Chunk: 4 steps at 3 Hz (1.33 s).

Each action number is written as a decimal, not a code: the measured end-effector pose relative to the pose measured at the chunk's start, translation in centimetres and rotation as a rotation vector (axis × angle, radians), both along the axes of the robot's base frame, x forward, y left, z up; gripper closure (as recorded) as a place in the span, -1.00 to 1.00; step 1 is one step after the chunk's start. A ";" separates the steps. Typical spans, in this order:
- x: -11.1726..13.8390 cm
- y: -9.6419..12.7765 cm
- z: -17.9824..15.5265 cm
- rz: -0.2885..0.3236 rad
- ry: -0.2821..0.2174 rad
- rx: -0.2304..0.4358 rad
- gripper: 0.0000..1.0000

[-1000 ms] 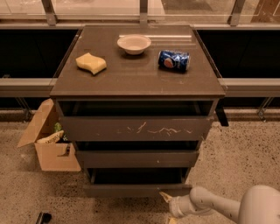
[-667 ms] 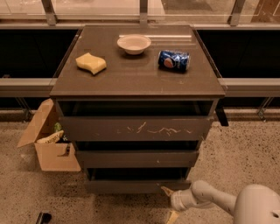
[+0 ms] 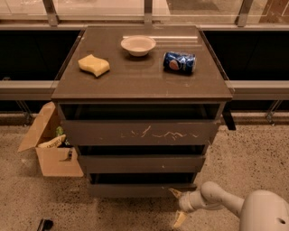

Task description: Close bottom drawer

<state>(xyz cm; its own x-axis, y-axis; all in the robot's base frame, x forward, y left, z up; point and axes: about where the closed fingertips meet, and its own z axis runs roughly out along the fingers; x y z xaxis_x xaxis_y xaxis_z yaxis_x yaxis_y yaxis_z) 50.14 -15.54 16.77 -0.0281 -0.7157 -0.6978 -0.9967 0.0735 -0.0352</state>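
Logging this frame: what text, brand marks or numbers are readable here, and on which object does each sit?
No text reads clearly.
Blue can: round red, white and blue emblem; lettering too blurred.
Packet in the cardboard box: dark print, too blurred.
Top drawer front: white scratches only, no writing.
Bottom drawer: plain front, nothing written.
Gripper, low by the bottom drawer's right corner, jaws apart: no marking.

Floor (image 3: 253, 149): speckled beige stone.
Cabinet (image 3: 140, 81): dark grey-brown, centre, shiny top.
Ledges (image 3: 27, 88): grey, L & R, dark recesses behind.
Windows (image 3: 99, 6): top edge, metal posts.
Box (image 3: 56, 160): cardboard, open, on floor L of cabinet.
Gripper (image 3: 177, 206): low R, by cabinet base, fingers apart.
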 end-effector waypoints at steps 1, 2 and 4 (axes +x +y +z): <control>-0.2 -1.2 0.2 -0.022 -0.006 0.014 -1.00; -0.1 -2.2 0.2 -0.040 -0.007 0.024 -1.00; -1.1 -3.9 1.1 -0.040 -0.007 0.074 -1.00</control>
